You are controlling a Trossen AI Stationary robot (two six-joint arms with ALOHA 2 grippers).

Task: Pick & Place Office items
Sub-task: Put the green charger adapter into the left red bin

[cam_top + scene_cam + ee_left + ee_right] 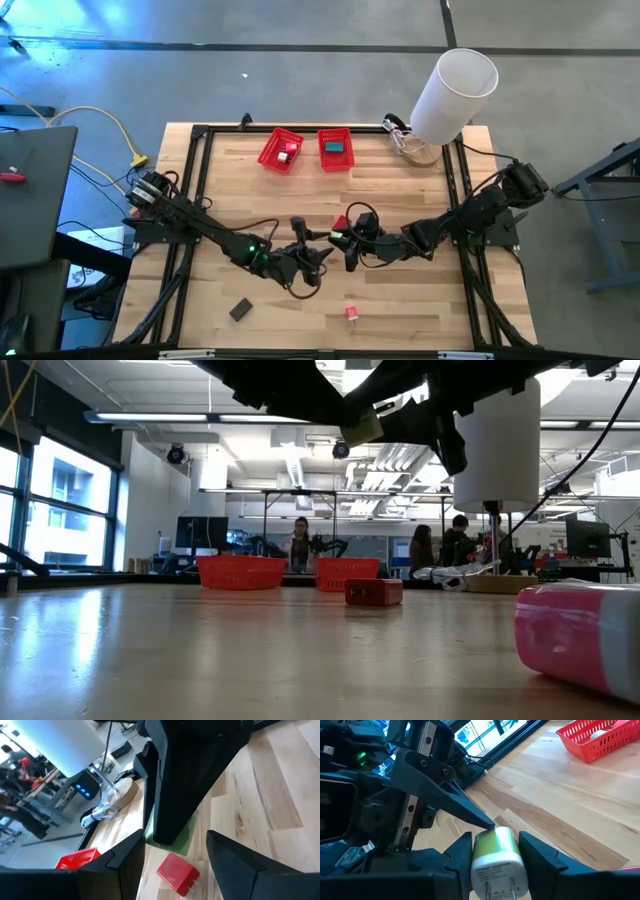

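Right hand (495,857) clamps a green power adapter (497,857) mid-worktop (420,290); left hand (172,857) gapes empty over a red block (177,871). Front edge holds a pink power adapter (352,314).

Robotics lab, ceiling strip lights (160,417), monitors (203,531), people at benches (300,543)

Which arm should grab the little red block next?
Right. The left gripper is open to take the green adapter just ahead of its fingers; the right gripper is shut on the green adapter.
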